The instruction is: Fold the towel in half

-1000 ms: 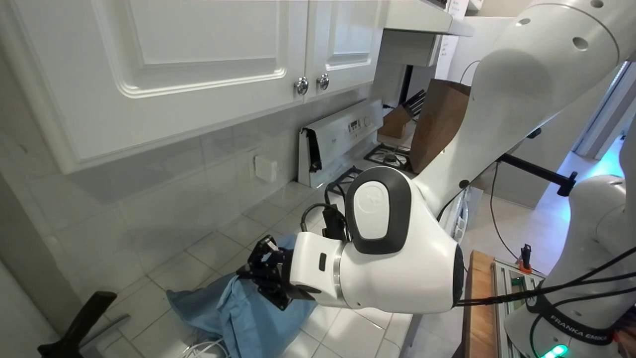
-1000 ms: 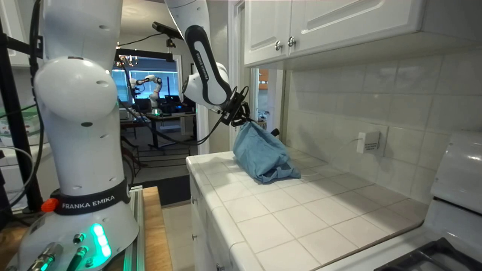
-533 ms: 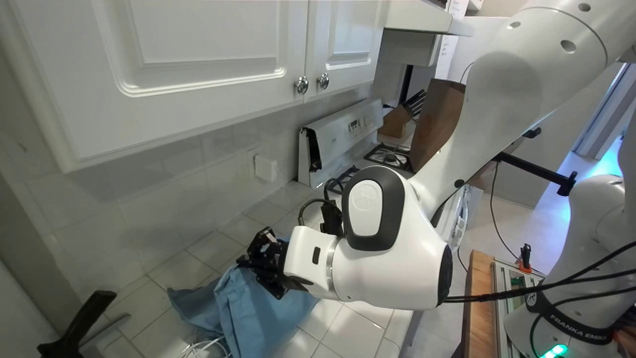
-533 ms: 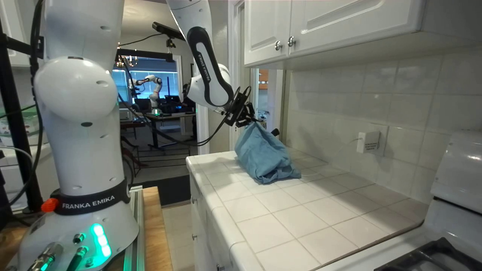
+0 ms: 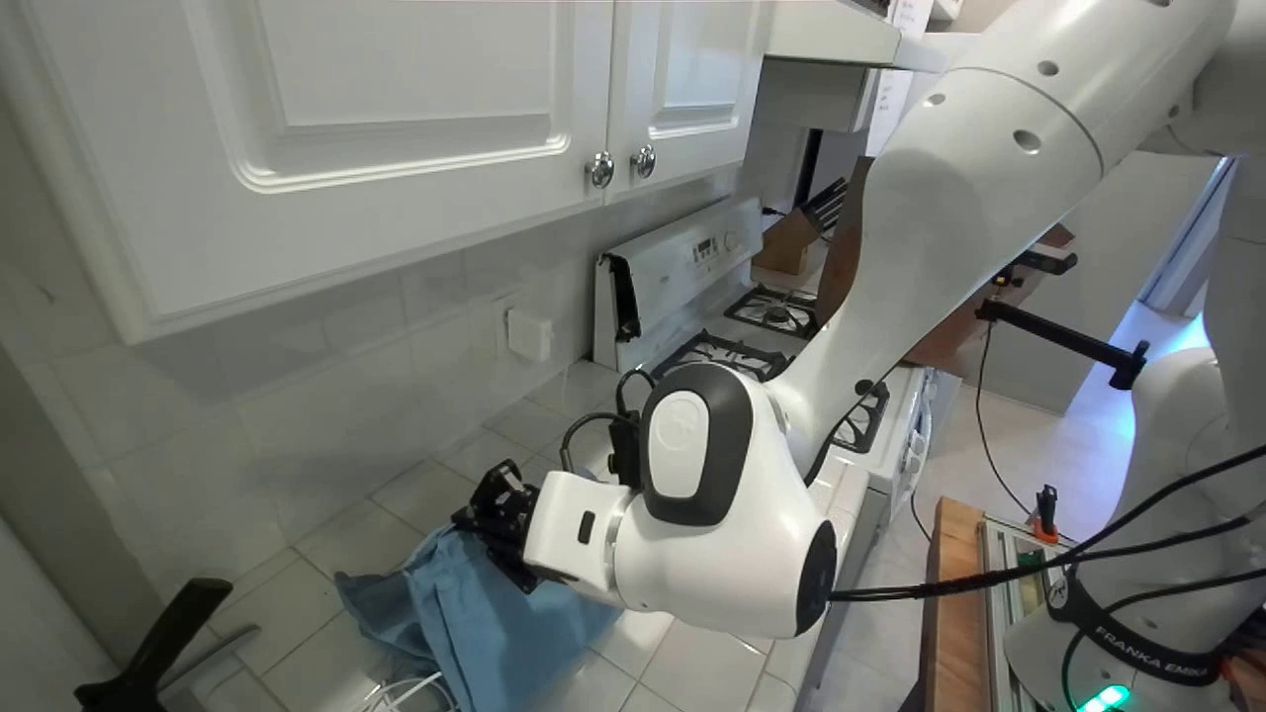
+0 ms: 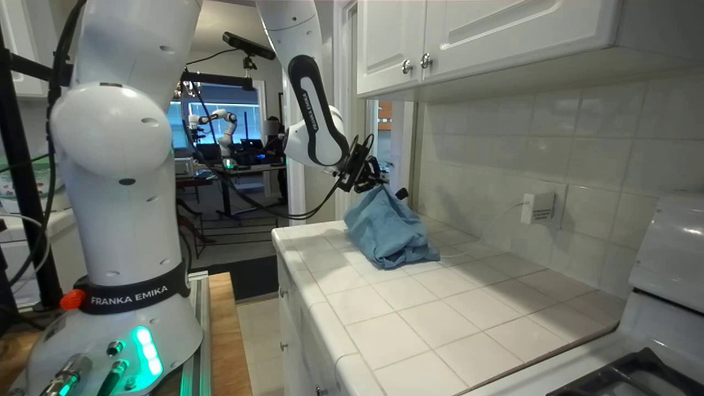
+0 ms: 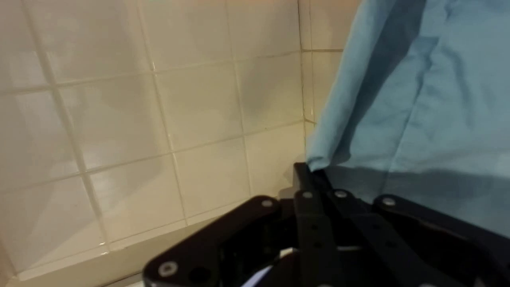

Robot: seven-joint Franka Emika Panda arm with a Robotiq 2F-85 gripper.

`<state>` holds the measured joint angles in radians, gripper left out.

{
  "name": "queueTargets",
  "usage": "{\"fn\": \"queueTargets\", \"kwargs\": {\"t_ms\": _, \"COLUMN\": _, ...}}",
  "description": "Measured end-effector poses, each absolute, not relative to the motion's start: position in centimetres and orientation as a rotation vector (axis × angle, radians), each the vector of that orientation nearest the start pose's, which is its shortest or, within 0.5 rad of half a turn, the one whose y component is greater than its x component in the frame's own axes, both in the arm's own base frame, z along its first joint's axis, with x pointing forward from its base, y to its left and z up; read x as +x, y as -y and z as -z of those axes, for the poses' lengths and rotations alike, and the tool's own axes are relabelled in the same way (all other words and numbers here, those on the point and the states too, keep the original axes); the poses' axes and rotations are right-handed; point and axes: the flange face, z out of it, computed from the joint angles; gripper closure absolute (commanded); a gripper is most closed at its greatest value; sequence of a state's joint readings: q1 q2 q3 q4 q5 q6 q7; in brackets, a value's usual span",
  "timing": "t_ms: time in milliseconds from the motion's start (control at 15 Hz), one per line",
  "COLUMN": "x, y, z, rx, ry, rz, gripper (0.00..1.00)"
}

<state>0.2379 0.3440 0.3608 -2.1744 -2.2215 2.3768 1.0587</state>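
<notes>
The light blue towel (image 6: 388,236) stands bunched and tented on the tiled counter, its top pulled up and its lower edge resting on the tiles in folds. It also shows in an exterior view (image 5: 499,633), partly behind the arm. My gripper (image 6: 380,180) is at the towel's raised peak, above the counter. In the wrist view, the fingertips (image 7: 312,170) are shut on a rolled edge of the towel (image 7: 442,107), which extends up and to the right from them.
A black-handled object (image 5: 163,643) lies on the counter near the end wall. A white cord (image 5: 406,692) lies by the towel. An outlet adapter (image 6: 538,207) sticks out from the backsplash. Cabinets (image 6: 495,44) overhang the counter. The stove (image 6: 654,324) adjoins it.
My gripper has moved toward the backsplash side and slightly down, with the towel's peak following it. The towel's lower part on the counter has barely moved.
</notes>
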Motion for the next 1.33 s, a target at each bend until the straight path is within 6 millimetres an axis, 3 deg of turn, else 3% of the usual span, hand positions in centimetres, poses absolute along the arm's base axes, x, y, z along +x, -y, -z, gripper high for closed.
{"fn": "queueTargets", "kwargs": {"t_ms": 467, "x": 48.6, "y": -31.2, "z": -19.5, "rx": 1.515, "ry": -1.452, "rz": -0.935, "gripper": 1.00}}
{"fn": "queueTargets", "kwargs": {"t_ms": 1000, "x": 49.6, "y": -31.7, "z": -16.2, "rx": 1.441, "ry": -1.523, "rz": -0.830, "gripper": 1.00}}
{"fn": "queueTargets", "kwargs": {"t_ms": 1067, "x": 49.7, "y": -31.8, "z": -16.0, "rx": 1.440, "ry": -1.526, "rz": -0.827, "gripper": 0.74}}
{"fn": "queueTargets", "kwargs": {"t_ms": 1200, "x": 49.9, "y": -31.9, "z": -15.7, "rx": 1.441, "ry": -1.528, "rz": -0.823, "gripper": 0.67}}
{"fn": "queueTargets", "kwargs": {"t_ms": 1333, "x": 50.1, "y": -32.1, "z": -15.9, "rx": 1.454, "ry": -1.525, "rz": -0.824, "gripper": 0.53}}
